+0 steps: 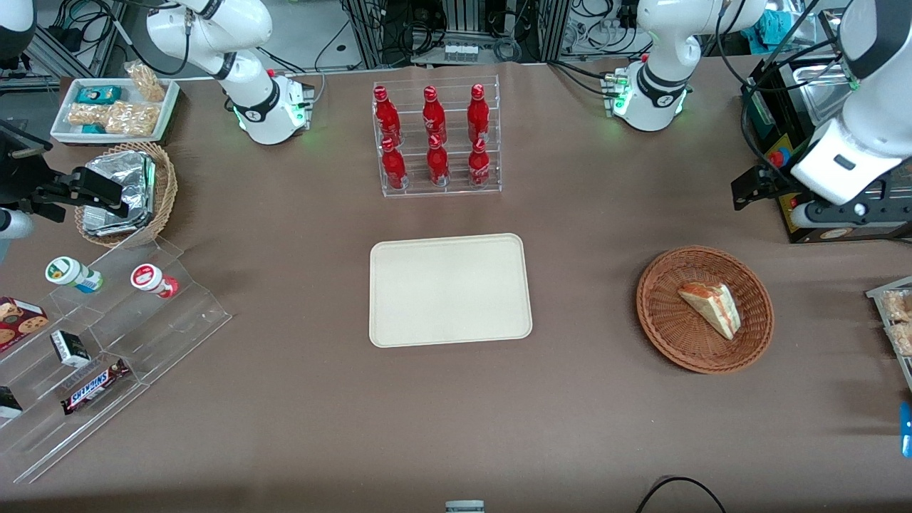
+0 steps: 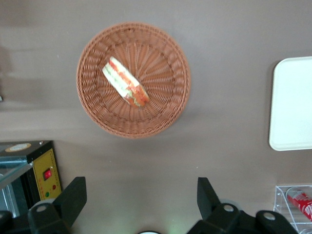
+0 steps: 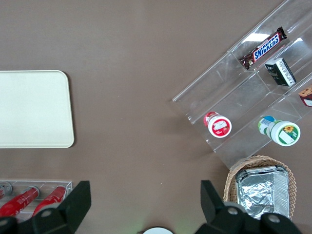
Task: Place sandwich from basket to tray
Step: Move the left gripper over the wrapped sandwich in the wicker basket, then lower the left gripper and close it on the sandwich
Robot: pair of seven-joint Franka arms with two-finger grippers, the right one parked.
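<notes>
The sandwich [image 1: 711, 308] [image 2: 126, 88], a pale wedge with red, orange and green filling, lies in the reddish-brown wicker basket [image 1: 659, 313] [image 2: 165, 105] toward the working arm's end of the table. The cream tray [image 1: 449, 289] [image 2: 292, 105] sits bare at the table's middle. My left gripper [image 1: 748, 191] [image 2: 141, 195] hangs high above the table, farther from the front camera than the basket. It is open, with nothing but bare table between its fingers [image 2: 73, 197].
A clear rack of red bottles [image 1: 436, 139] stands farther from the front camera than the tray. A black box with a yellow panel [image 2: 43, 175] sits beside my gripper. Acrylic snack shelves [image 1: 107, 342], a tan basket of foil packets [image 1: 125, 192] and a white snack tray [image 1: 114, 107] lie toward the parked arm's end.
</notes>
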